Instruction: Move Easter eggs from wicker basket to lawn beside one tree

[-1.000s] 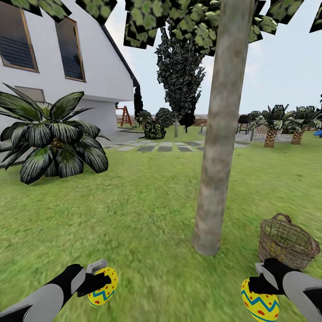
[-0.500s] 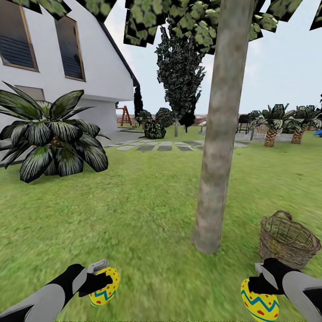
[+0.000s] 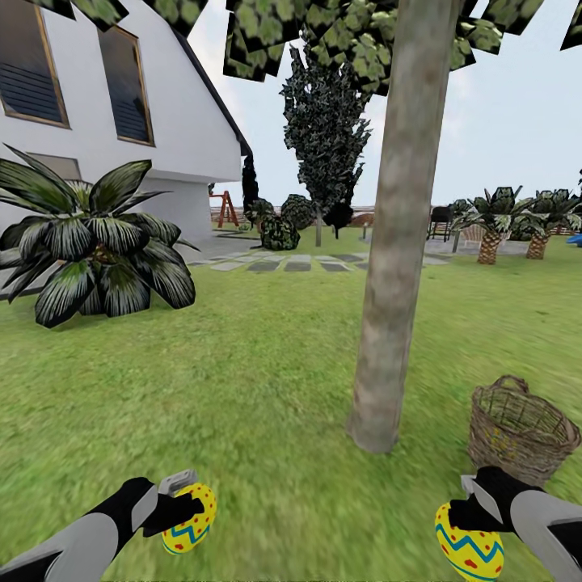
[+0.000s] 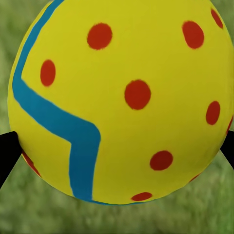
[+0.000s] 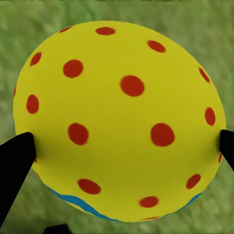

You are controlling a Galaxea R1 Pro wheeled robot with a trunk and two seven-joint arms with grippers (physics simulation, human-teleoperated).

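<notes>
Low at your 7 o'clock in the head view, your left gripper (image 3: pixel 187 511) is closed around a yellow egg w/ red dots and a blue zigzag band (image 3: pixel 188 518), held above the short green lawn (image 3: pixel 259 380). Left wrist view shows that egg (image 4: pixel 122 102) up close: bright yellow shell, round red dots scattered over it, one thick blue band bending at an angle across one side, black fingertips (image 4: pixel 7 156) pressed at both flanks, blurred grass behind.

At 5 o'clock, your right gripper (image 3: pixel 469 517) is likewise clamped on a second yellow egg (image 3: pixel 470 548), red-dotted, blue zigzag across its middle. In the right wrist view this egg (image 5: pixel 119 122) turns its dotted end toward the cam, w/ only a thin blue edge at one rim; the black fingers (image 5: pixel 14 161) touch it on either side.

Just past the right gripper, approx 4 o'clock, the brown woven wicker basket (image 3: pixel 521 428) stands upright on the grass, bucket-shaped, a small loop handle at its rim. You can't tell from the head view whether anything lies inside.

Near centre, at approx 1 o'clock, the thick grey-brown mottled tree trunk (image 3: pixel 400 234) rises from the lawn, blocky green leaves overhead. The basket sits near its foot, apart from it.

At 10 o'clock, a broad-leaved dark green plant (image 3: pixel 97 242) grows before the white house (image 3: pixel 97 105). Further off at 12, a dark narrow tree (image 3: pixel 326 129) and grey paving slabs (image 3: pixel 299 264).
</notes>
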